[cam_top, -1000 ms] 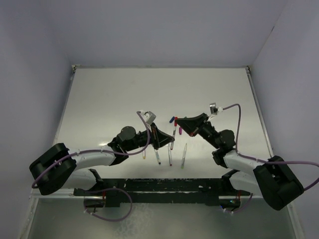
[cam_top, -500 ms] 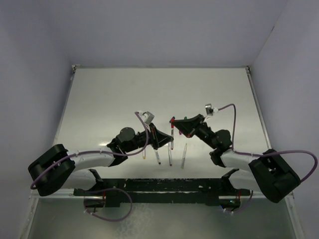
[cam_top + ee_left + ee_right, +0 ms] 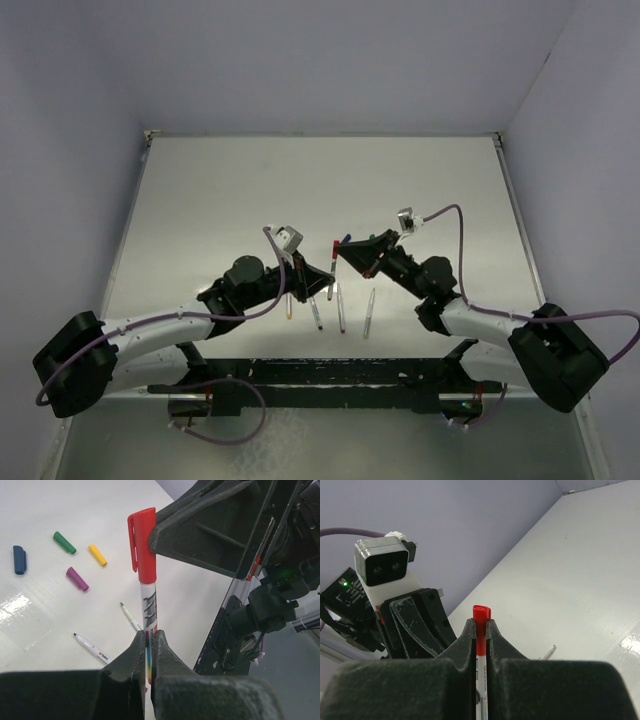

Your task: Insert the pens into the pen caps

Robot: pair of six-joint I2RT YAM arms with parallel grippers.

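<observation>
Pen (image 3: 148, 625), red cap (image 3: 142, 545) on one end, held clear of table (image 3: 60, 500). Left tool (image 3: 148, 647) pinched shut on barrel; right tool (image 3: 481, 630) clamped on red cap. Loose on table: blue cap (image 3: 19, 559), green cap (image 3: 64, 542), yellow cap (image 3: 97, 555), purple cap (image 3: 77, 578).

Robot lab test cell: white table (image 3: 200, 200) within plain lilac walls (image 3: 300, 60), cabled arms (image 3: 170, 325) on a black rail (image 3: 330, 375)
</observation>
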